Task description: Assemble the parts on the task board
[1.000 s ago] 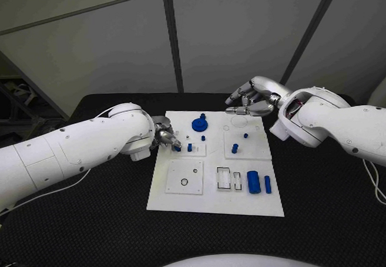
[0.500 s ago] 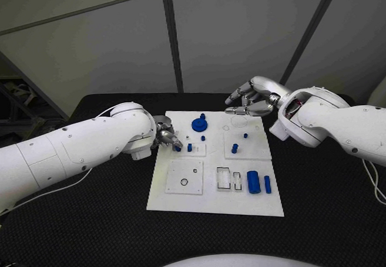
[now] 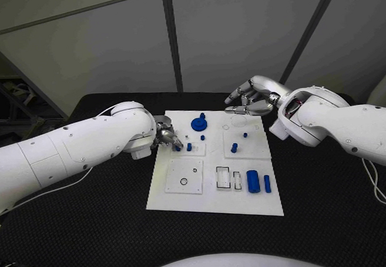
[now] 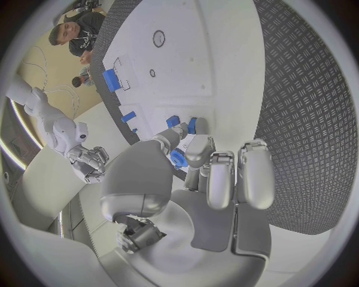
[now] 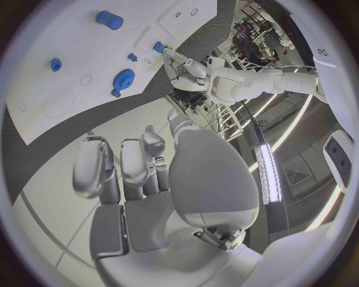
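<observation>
I see the white task board (image 3: 214,200) lying in the middle of the black surface (image 3: 95,231). My left hand (image 3: 167,137) sits at the board's left edge, fingers curled in and pinching a small blue part (image 4: 178,158) between thumb and fingertip, just beside one short blue peg (image 3: 190,147) standing on a raised rectangular plate. My right hand (image 3: 253,102) hovers over the board's far right corner with fingers loosely curled and nothing in them. A blue gear (image 3: 199,122) sits near the far edge, another peg (image 3: 234,148) stands right of centre, and a blue cylinder (image 3: 254,182) and a thin blue bar (image 3: 267,184) lie side by side near the right edge.
</observation>
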Controlling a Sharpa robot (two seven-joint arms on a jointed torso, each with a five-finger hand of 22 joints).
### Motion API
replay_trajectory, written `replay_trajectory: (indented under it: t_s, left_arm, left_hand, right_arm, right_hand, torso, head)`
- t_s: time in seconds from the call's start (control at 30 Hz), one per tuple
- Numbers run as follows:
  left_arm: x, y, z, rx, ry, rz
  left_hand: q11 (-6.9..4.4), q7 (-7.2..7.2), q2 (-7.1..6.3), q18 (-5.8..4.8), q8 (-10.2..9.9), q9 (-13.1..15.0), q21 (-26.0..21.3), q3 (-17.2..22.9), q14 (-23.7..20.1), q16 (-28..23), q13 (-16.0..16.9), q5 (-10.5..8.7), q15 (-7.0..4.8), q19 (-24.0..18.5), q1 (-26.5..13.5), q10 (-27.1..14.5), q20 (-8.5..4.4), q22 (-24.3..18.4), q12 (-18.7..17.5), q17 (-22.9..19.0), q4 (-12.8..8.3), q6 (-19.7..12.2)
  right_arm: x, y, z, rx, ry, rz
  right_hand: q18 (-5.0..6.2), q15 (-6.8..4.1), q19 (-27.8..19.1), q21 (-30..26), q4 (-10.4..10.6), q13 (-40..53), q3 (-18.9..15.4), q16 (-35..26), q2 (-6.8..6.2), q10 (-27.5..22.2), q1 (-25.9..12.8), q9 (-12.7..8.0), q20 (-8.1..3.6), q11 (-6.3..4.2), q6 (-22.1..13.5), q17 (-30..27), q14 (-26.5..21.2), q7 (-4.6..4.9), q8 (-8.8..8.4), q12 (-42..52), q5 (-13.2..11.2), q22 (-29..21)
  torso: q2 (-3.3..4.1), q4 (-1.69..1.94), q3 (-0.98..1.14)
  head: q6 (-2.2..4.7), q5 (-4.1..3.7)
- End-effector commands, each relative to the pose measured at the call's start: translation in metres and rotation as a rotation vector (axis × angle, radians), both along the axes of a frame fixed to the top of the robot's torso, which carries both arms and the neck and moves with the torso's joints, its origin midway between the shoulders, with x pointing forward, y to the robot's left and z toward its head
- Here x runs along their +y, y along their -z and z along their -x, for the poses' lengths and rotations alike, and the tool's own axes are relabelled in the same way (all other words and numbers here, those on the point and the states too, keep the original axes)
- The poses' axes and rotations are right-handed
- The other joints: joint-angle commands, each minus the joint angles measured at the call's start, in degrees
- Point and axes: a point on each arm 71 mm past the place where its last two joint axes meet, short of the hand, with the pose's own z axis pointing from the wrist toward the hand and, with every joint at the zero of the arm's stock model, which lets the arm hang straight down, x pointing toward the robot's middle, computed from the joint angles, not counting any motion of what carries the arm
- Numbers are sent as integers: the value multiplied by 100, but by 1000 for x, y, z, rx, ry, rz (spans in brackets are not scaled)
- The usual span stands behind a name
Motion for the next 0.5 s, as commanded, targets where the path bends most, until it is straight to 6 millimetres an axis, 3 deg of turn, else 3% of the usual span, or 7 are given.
replay_trajectory:
  t_s: [0.03,0.27,0.4,0.5]
  left_arm:
    - [1,5,2,33,9,-29]
    - [4,5,1,31,-2,-33]
    - [4,5,0,28,-9,-33]
    - [5,5,-1,24,-16,-32]
  left_hand:
    - [-37,7,-56,-417,-27,-18,24,-20,544,34,8,-39,-35,10,-35,-12,-41,667,31,1280,61,37]
    - [-45,-4,-162,-422,-30,-10,36,-145,543,31,10,-162,-49,21,-118,-12,-55,686,37,1276,273,78]
    - [-50,-8,-258,-424,-39,-5,41,-256,542,28,8,-410,-59,27,-143,-17,-65,698,36,1271,452,105]
    - [-48,-6,-304,-423,-45,-3,36,-309,541,26,7,-478,-61,26,-152,-19,-69,698,35,1269,540,114]
  right_arm:
    - [1,-2,0,-7,-12,-1]
    - [1,-2,1,-8,-11,-1]
    - [0,-2,1,-8,-10,-1]
    - [0,-2,1,-8,-9,-1]
  right_hand:
    - [81,-7,46,-16,28,0,20,-32,-6,8,-43,6,-9,-7,42,1,50,-8,-31,19,18,54]
    - [81,-7,46,-16,28,0,20,-32,-6,8,-43,6,-9,-7,42,1,50,-8,-31,19,18,54]
    - [81,-7,46,-16,28,0,20,-32,-6,8,-43,6,-9,-7,42,1,50,-8,-31,19,18,54]
    - [81,-7,46,-16,28,0,20,-32,-6,8,-43,6,-9,-7,42,1,50,-8,-31,19,18,54]
  torso:
    - [-2,5,-2]
    - [-1,-1,1]
    - [0,1,1]
    - [1,4,1]
  head:
    - [0,4]
    - [-3,2]
    - [-4,3]
    - [0,4]
